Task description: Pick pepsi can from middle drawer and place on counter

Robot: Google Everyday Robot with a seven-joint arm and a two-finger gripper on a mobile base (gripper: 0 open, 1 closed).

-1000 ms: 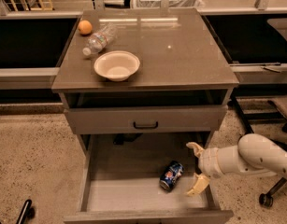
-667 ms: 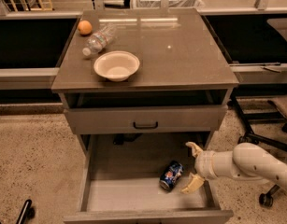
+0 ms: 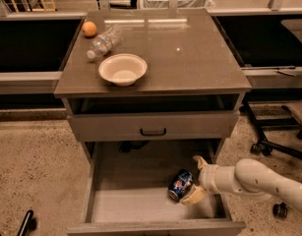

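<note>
1. One gripper (image 3: 195,178), cream-coloured, hangs low inside the open drawer (image 3: 135,205), near its right wall; its two fingers are spread apart and clamp nothing; one finger points up and back, the other lies low toward the drawer's front edge
2. Just left of the gripper the can (image 3: 179,185) lies tilted on its side on the drawer floor, close against the lower finger; whether it sits fully between the fingers I cannot tell
3. Well above and behind the gripper is the counter (image 3: 190,58), beyond a front (image 3: 153,127) with a black handle
4. Likely trouble: a round can on a smooth floor may roll or skid left if one finger nudges it first; a grip across its slanted body may be off-centre, so it could twist or slip out on the lift; thin metal may dent under a hard squeeze; the rising arm or can could knock the front or the counter's lip overhead
5. Up on the counter's far left, away from the gripper, a bowl (image 3: 122,69), a bottle (image 3: 104,42) and an orange (image 3: 89,29) narrow the free landing room on that side
6. Materials: can is glossy blue metal, a short cylinder with silver ends; drawer is matt grey wood-grain with thin walls and a pale flat floor; counter is a glossy, square, brown-grey slab mirroring lights; bowl is pale and round; bottle is clear, crinkled plastic
</note>
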